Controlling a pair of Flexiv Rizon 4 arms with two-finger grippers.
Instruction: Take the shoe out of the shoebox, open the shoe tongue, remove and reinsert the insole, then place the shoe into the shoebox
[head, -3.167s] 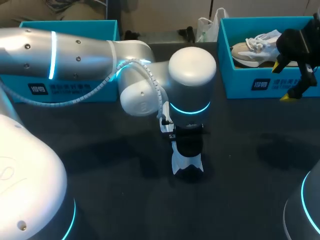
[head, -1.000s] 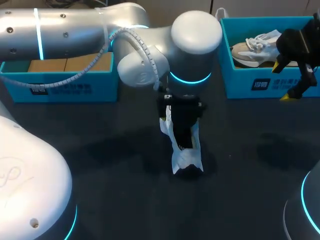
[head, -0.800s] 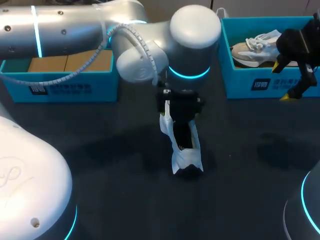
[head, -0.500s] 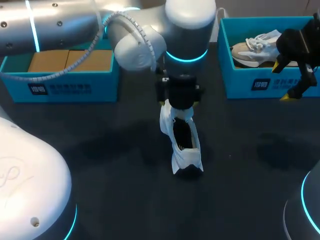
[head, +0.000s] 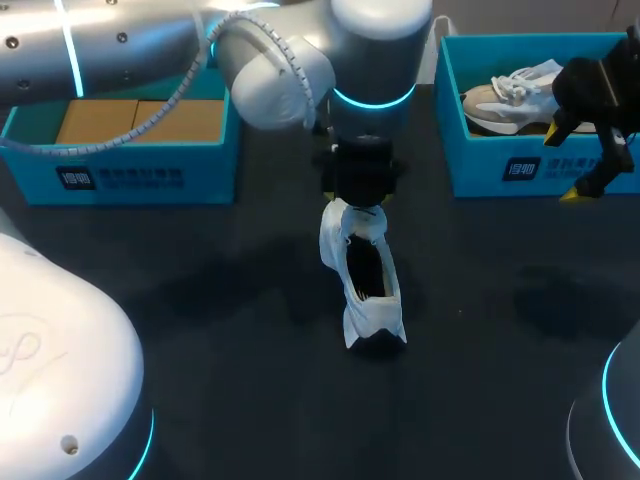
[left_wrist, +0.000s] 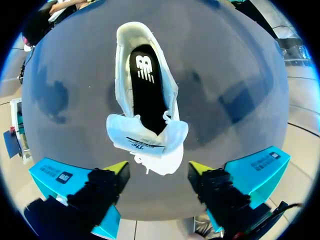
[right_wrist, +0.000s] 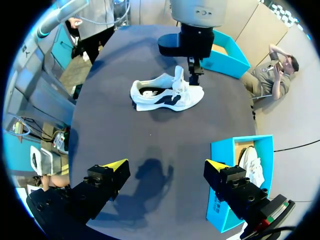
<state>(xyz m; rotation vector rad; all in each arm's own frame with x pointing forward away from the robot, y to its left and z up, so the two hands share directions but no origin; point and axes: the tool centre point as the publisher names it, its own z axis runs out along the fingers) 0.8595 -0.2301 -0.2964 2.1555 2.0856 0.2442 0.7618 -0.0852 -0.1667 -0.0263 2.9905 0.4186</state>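
Shoe on table, tongue raised. Left claw apart at shoe's 12 o'clock; right claw apart by shoebox, 2 o'clock.

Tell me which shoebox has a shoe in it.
The right-hand shoebox, with a white shoe inside; the left shoebox holds only brown cardboard.

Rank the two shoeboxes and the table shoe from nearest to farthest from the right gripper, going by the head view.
1. Right shoebox, just beside the right gripper.
2. Table shoe, mid-table.
3. Left shoebox, far left.
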